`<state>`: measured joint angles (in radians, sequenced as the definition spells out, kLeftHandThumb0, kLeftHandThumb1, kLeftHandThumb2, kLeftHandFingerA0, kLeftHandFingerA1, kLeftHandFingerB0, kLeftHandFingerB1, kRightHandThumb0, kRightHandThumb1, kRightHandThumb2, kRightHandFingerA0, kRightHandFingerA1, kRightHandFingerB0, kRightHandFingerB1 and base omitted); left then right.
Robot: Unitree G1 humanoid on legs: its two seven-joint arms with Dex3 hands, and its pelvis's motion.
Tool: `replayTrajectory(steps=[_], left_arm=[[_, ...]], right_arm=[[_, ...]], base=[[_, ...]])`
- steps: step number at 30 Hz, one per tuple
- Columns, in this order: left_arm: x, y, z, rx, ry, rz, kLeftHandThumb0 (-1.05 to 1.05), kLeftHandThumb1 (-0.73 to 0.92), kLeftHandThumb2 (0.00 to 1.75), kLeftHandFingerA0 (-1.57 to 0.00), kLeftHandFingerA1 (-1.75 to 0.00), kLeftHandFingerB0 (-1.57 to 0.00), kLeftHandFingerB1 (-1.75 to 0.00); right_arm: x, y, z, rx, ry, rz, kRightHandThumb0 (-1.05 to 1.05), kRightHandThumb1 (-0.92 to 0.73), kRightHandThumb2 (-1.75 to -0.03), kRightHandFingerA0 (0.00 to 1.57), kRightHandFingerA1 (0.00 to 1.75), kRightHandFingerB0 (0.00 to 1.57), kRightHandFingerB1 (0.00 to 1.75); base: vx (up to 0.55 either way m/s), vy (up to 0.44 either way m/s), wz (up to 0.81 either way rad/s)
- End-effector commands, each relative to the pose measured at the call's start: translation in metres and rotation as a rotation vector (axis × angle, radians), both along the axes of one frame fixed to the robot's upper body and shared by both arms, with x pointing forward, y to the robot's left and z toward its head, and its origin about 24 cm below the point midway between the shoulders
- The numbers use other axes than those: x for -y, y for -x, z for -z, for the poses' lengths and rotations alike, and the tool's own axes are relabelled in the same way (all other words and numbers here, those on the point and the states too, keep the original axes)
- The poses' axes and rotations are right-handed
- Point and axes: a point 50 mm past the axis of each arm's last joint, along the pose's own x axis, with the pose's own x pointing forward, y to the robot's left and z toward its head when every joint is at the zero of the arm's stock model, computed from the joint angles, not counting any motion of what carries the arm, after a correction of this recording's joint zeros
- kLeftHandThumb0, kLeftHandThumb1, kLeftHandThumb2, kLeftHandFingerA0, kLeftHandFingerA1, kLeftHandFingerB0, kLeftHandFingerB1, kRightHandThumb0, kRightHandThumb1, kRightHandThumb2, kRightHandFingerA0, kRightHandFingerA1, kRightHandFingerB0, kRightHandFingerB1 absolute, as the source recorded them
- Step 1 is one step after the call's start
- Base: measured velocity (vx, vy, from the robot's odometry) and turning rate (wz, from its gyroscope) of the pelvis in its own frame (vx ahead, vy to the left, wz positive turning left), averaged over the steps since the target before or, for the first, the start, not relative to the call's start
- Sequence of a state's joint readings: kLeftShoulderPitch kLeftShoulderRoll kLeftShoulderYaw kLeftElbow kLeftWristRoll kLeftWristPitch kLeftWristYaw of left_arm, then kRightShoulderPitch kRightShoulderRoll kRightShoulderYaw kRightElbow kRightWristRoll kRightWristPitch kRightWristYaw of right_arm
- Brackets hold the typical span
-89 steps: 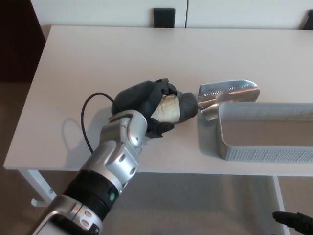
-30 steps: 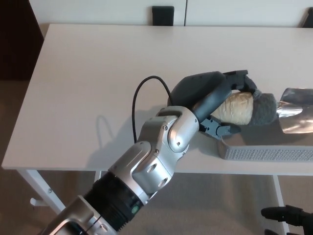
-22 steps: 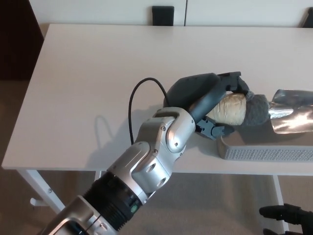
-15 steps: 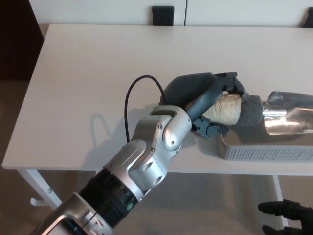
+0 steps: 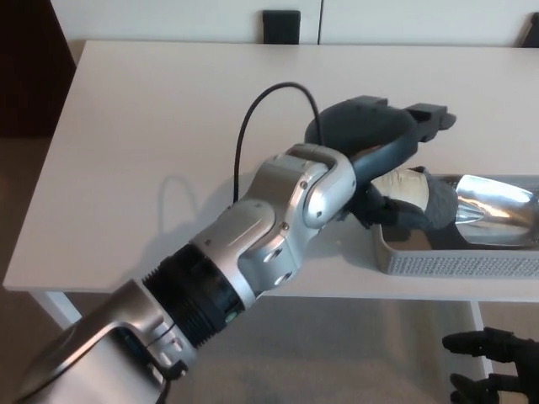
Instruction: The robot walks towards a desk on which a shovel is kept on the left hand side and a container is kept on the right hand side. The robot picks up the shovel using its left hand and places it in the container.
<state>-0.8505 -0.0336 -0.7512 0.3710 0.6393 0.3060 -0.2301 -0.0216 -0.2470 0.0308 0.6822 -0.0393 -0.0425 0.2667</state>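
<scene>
The shovel lies in the grey mesh container point(image 5: 455, 263) at the table's right. Its beige and grey handle point(image 5: 410, 190) rests over the container's left end, and its shiny metal blade point(image 5: 497, 209) points right inside it. My left hand point(image 5: 375, 139) hovers over the handle. Its upper fingers point(image 5: 429, 117) are lifted clear of the handle and spread, so the hand is open; its thumb sits low beside the handle at the container's left wall. My right hand point(image 5: 493, 370) hangs below the table edge at bottom right, fingers apart and holding nothing.
The white table point(image 5: 168, 126) stretches left and back from the container. A black cable point(image 5: 269, 97) loops up from my left wrist. A black object point(image 5: 280, 25) stands behind the table. The table's front edge runs just under the container.
My left arm carried the shovel right and lowered it into the container. The fingers have since lifted off the handle, and the shovel has dropped lower inside the container.
</scene>
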Motion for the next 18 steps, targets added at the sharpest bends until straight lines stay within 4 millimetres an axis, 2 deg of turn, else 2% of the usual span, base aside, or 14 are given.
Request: replayTrajectory(steps=[1,2,3,7,9,10,11,13,14,15,16,18], left_arm=[[0.001,-0.002,-0.003,-0.034,-0.039,0.009,-0.90,0.57,1.03,-0.02,-0.13,-0.07,-0.19],[0.002,-0.001,-0.004,-0.034,-0.031,0.012,-1.00,0.61,0.84,-0.03,-0.18,-0.02,-0.20],[0.003,-0.001,-0.005,-0.033,-0.015,0.015,-0.92,0.59,1.04,-0.05,-0.12,-0.07,-0.18],[0.007,0.004,-0.023,-0.017,0.044,0.049,-0.92,0.60,1.06,-0.01,-0.11,-0.01,-0.14],[0.007,0.011,-0.043,0.036,0.103,0.092,-0.94,0.64,1.09,0.00,-0.11,0.00,-0.13],[0.005,0.014,-0.056,0.063,0.135,0.116,-0.91,0.63,1.09,0.00,-0.12,0.00,-0.13],[0.001,0.022,-0.085,0.142,0.209,0.153,-0.94,0.67,1.11,0.00,-0.10,0.00,-0.11],[-0.006,0.029,-0.105,0.181,0.264,0.170,-0.95,0.68,1.12,0.00,-0.09,0.00,-0.09],[-0.014,0.038,-0.125,0.226,0.327,0.192,-0.95,0.69,1.12,0.00,-0.08,0.00,-0.10],[-0.029,0.051,-0.151,0.289,0.408,0.222,-0.95,0.70,1.11,0.00,-0.08,0.00,-0.09],[-0.037,0.057,-0.162,0.305,0.450,0.233,-0.94,0.69,1.10,0.00,-0.10,0.00,-0.10],[-0.083,0.088,-0.203,0.401,0.579,0.263,-0.93,0.69,1.09,0.00,-0.08,0.00,-0.11]], right_arm=[[0.006,-0.001,-0.001,-0.014,0.043,-0.024,-0.53,-0.46,-0.84,0.80,0.73,0.50,0.58],[0.006,-0.002,-0.001,-0.018,0.042,-0.027,-0.54,-0.46,-0.85,0.79,0.72,0.49,0.58],[0.006,-0.002,-0.001,-0.019,0.047,-0.039,-0.53,-0.46,-0.86,0.77,0.72,0.48,0.57],[0.005,0.001,0.000,-0.021,0.050,-0.050,-0.51,-0.45,-0.84,0.76,0.71,0.49,0.58],[0.005,0.003,0.001,-0.029,0.056,-0.060,-0.52,-0.45,-0.84,0.78,0.72,0.49,0.58],[0.005,0.003,0.001,-0.034,0.058,-0.062,-0.52,-0.45,-0.85,0.77,0.72,0.49,0.58],[0.004,0.003,0.001,-0.031,0.052,-0.064,-0.50,-0.45,-0.85,0.73,0.71,0.47,0.57],[0.005,0.005,0.001,-0.036,0.053,-0.067,-0.51,-0.45,-0.85,0.73,0.70,0.47,0.57],[0.005,0.006,0.001,-0.037,0.053,-0.066,-0.51,-0.45,-0.85,0.74,0.71,0.47,0.57],[0.004,0.007,0.001,-0.030,0.045,-0.056,-0.50,-0.44,-0.84,0.76,0.72,0.47,0.58],[0.004,0.008,0.001,-0.031,0.041,-0.052,-0.49,-0.44,-0.85,0.76,0.72,0.46,0.58],[0.006,0.013,0.005,-0.046,0.030,-0.028,-0.48,-0.44,-0.85,0.75,0.72,0.45,0.57]], base=[[0.00,0.000,0.00],[0.00,0.000,0.00],[0.00,0.000,0.00],[0.00,0.000,0.00],[0.00,0.000,0.00],[0.00,0.000,0.00],[0.00,0.000,0.00],[0.00,0.000,0.00],[0.00,0.000,0.00],[0.00,0.000,0.00],[0.00,0.000,0.00],[0.00,0.000,0.00]])
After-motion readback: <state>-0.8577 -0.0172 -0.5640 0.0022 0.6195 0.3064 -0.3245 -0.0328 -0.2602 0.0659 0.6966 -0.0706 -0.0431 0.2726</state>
